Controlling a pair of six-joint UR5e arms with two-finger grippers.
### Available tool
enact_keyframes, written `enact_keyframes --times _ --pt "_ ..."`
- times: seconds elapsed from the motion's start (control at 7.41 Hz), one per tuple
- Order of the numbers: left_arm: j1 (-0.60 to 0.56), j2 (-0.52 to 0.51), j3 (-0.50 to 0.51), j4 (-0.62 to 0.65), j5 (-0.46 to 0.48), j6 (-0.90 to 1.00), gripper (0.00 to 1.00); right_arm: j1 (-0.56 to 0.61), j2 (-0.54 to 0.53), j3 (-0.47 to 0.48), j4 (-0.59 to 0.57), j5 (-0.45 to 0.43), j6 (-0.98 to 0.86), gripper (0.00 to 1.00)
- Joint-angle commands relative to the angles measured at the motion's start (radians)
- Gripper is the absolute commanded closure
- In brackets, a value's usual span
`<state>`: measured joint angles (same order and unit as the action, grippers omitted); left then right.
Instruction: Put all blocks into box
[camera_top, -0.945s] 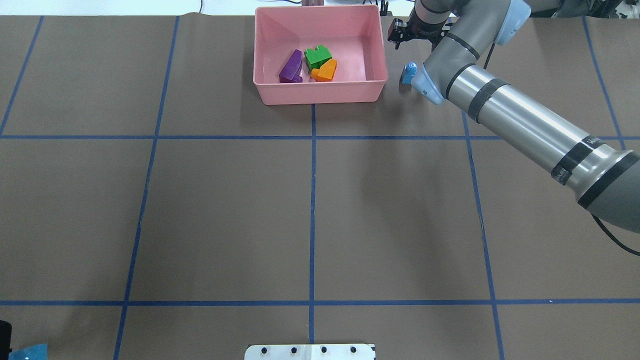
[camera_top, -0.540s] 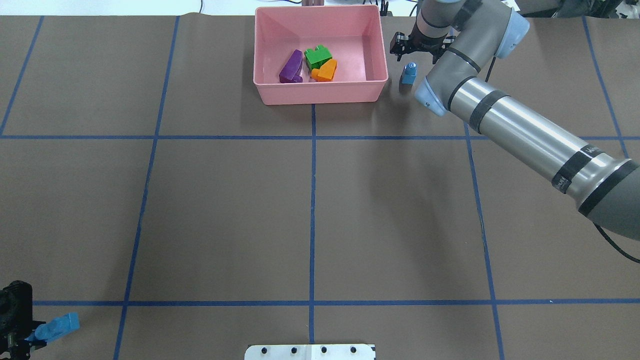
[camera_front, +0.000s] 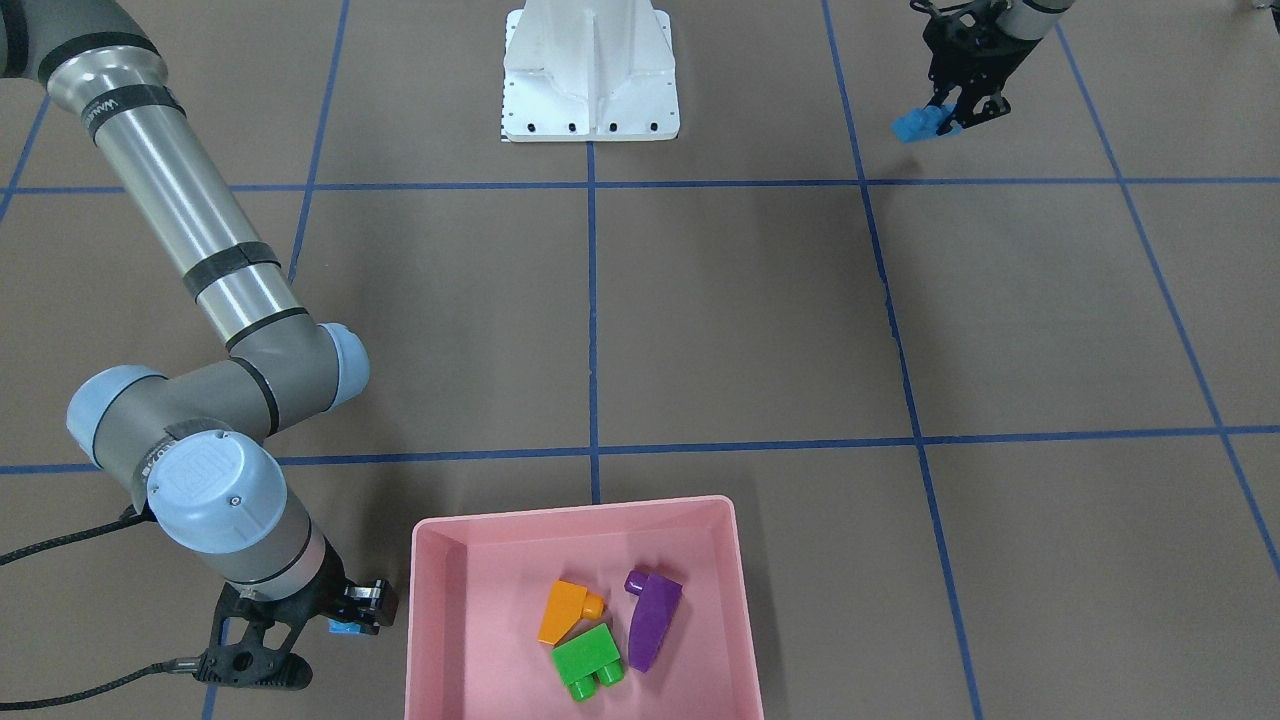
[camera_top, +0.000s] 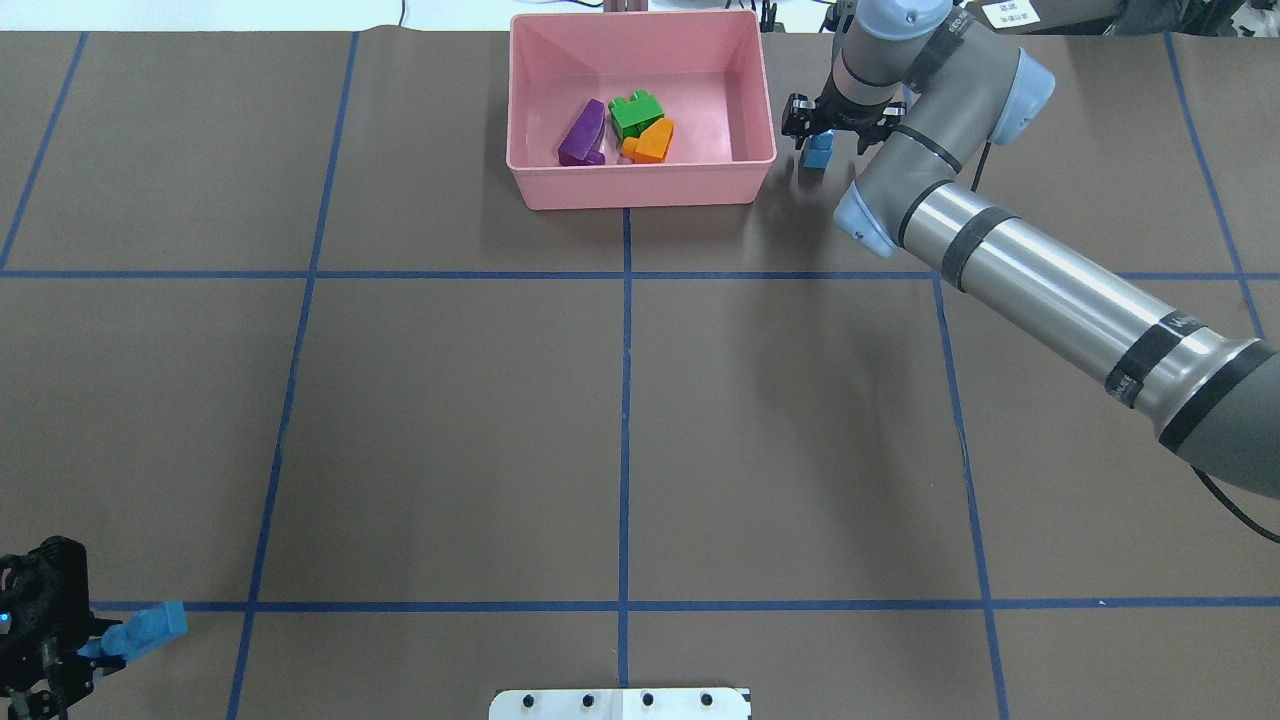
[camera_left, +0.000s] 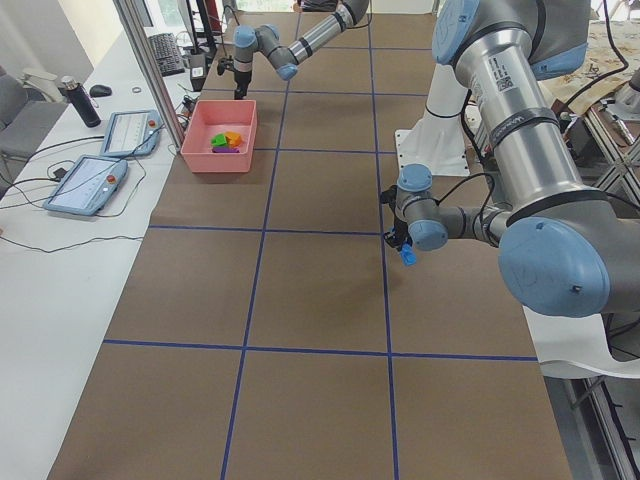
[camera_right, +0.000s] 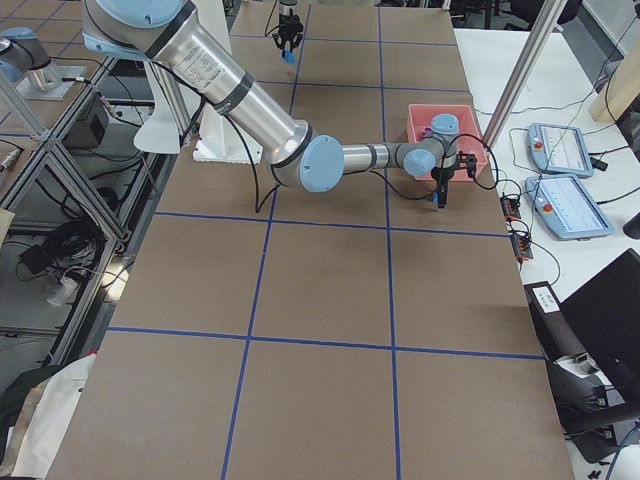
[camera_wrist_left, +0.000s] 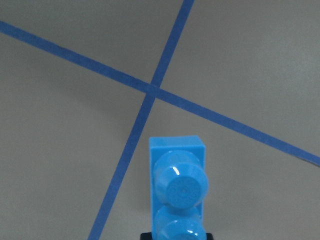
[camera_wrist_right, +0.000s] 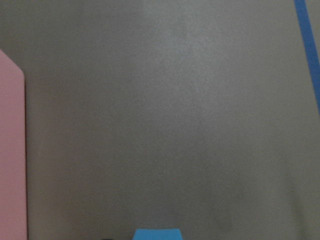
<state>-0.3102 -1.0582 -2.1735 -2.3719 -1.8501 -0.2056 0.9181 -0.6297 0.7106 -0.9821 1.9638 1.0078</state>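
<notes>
Right pincer (camera_top: 824, 130) sits over the tiny blue block (camera_top: 817, 158), which stands on the table (camera_top: 450, 400) directly under its tips. Can't tell from here whether the jaws are spread or already pinching, and the wrist cam only catches the block's top edge. The box (camera_top: 640, 190) is just beside this pincer on its left, with the near wall close to the block. Inside are 3 pieces: the orange block (camera_top: 652, 142), purple block (camera_top: 583, 135) and green block (camera_top: 634, 110), all near the middle of the floor. Advice for the pick: come down square, put the pads on the 2 flat faces below the stud, and keep the box-side finger off the wall. Then lift clear of the rim, shift sideways and release low over the bare floor nearest the pincer. The left pincer (camera_front: 958, 108) is pinching the long blue block (camera_front: 916, 125) by 1 end, the rest sticking out past its tips, and the box is well apart from it. Carry that one gently, since it could pivot in the grip. Bring the 2 arms to the box in turn, not together.
</notes>
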Motion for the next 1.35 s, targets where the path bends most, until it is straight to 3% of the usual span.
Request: enact_keyframes --times 0.0,0.27,0.54,0.81,1.22 --pt "-0.151 -0.199 0.004 0.095 -0.015 0.0 1.0 -0.004 -0.004 0.0 0.003 0.033 0.02 1.0" --pt "-0.292 -0.496 0.067 0.274 -0.046 -0.014 1.0 0.014 0.004 0.001 0.003 0.055 0.018 1.0" --pt "-0.415 -0.705 0.173 0.327 -0.044 -0.207 1.0 0.089 0.031 0.007 -0.001 0.108 0.008 1.0" --pt "-0.44 -0.952 0.391 0.326 -0.037 -0.488 1.0 0.12 0.102 0.007 -0.026 0.125 0.05 1.0" --pt "-0.452 -1.395 0.851 0.283 0.073 -0.744 1.0 0.056 0.174 0.009 -0.024 0.101 0.242 1.0"
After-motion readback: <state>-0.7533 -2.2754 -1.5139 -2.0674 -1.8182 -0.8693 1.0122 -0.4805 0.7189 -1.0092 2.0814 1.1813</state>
